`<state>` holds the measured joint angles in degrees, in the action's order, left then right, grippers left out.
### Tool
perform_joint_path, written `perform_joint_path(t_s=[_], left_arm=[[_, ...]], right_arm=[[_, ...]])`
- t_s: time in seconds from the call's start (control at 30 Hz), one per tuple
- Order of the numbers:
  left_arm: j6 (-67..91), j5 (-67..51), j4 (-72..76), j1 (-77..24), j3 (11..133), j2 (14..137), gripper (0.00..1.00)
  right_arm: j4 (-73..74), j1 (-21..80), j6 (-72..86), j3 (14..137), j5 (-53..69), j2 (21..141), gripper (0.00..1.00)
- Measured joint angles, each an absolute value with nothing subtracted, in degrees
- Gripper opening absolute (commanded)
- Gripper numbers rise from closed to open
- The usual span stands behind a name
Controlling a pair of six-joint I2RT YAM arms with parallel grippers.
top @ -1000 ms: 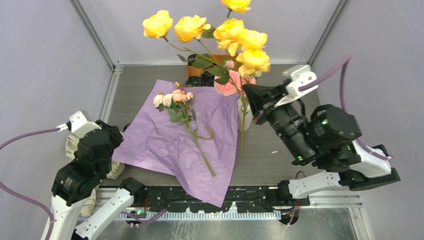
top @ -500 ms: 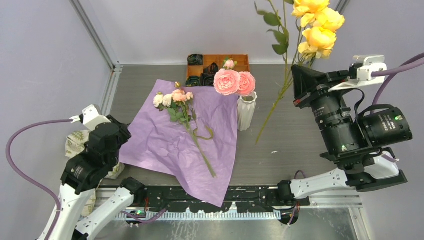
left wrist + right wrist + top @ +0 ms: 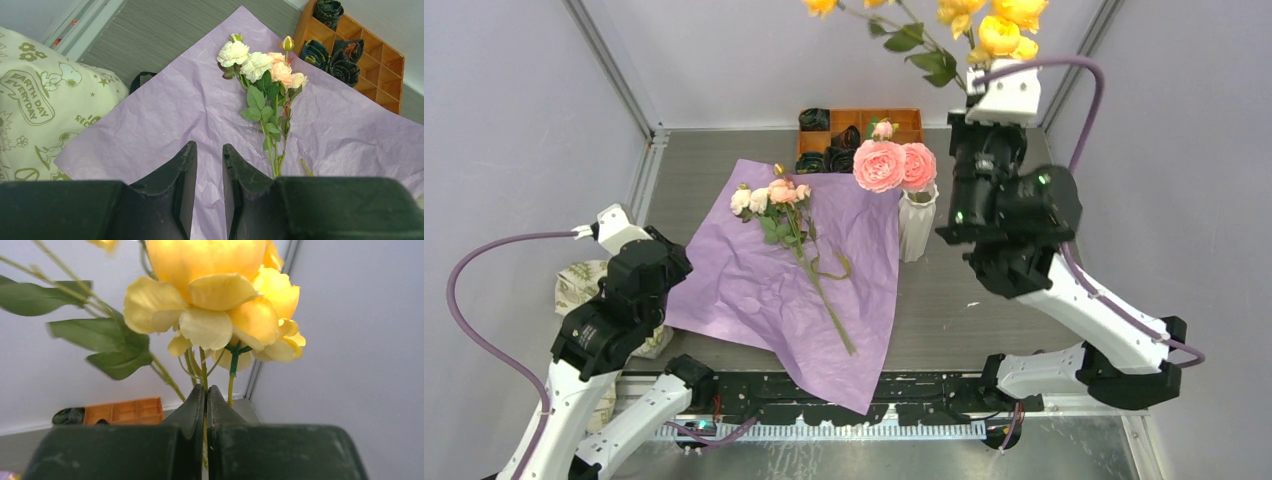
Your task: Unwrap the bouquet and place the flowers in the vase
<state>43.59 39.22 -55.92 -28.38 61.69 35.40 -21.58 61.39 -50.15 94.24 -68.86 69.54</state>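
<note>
Yellow-headed long-stemmed rose spray (image 3: 215, 300) is held high at 1 o'clock, clamped between closed right fingers (image 3: 192, 412), likely so stems clear the white ribbed vase (image 3: 916, 225) at centre. Empty left fingers (image 3: 182, 170), narrowly gapped, are parked at 8 o'clock over crumpled purple paper (image 3: 754, 280).

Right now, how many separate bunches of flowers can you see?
3: pink roses in the vase, a cream and peach spray lying on the purple paper, yellow roses held high by the right gripper. None looks hidden.
</note>
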Motion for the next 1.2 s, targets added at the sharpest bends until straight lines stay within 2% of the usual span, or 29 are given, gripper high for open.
perform_joint_path(t_s=[0.2, 0.33, 0.47, 0.67, 0.83, 1.2], left_arm=[[43.5, 39.2, -55.9, -28.4, 61.7, 35.4, 0.26], [43.5, 39.2, -55.9, -28.4, 61.7, 35.4, 0.27], [43.3, 39.4, -55.9, -28.4, 61.2, 35.3, 0.28], [43.0, 39.5, -55.5, -28.4, 60.0, 35.2, 0.28], [43.0, 39.6, -54.8, -28.4, 59.5, 35.2, 0.28], [42.8, 39.7, -53.4, -28.4, 59.2, 35.6, 0.29]], right_arm=[[-3.0, 44.0, -30.6, 102.1, -62.7, 74.3, 0.01], [8.0, 34.1, -15.2, 104.0, -51.5, 75.0, 0.01], [10.3, 26.8, -4.8, 100.6, -38.3, 74.2, 0.01], [5.7, 25.3, -0.6, 90.2, -26.1, 73.0, 0.01], [0.8, 25.4, -0.1, 84.1, -21.7, 73.0, 0.01], [-7.2, 25.4, -1.5, 82.5, -18.8, 73.0, 0.01]])
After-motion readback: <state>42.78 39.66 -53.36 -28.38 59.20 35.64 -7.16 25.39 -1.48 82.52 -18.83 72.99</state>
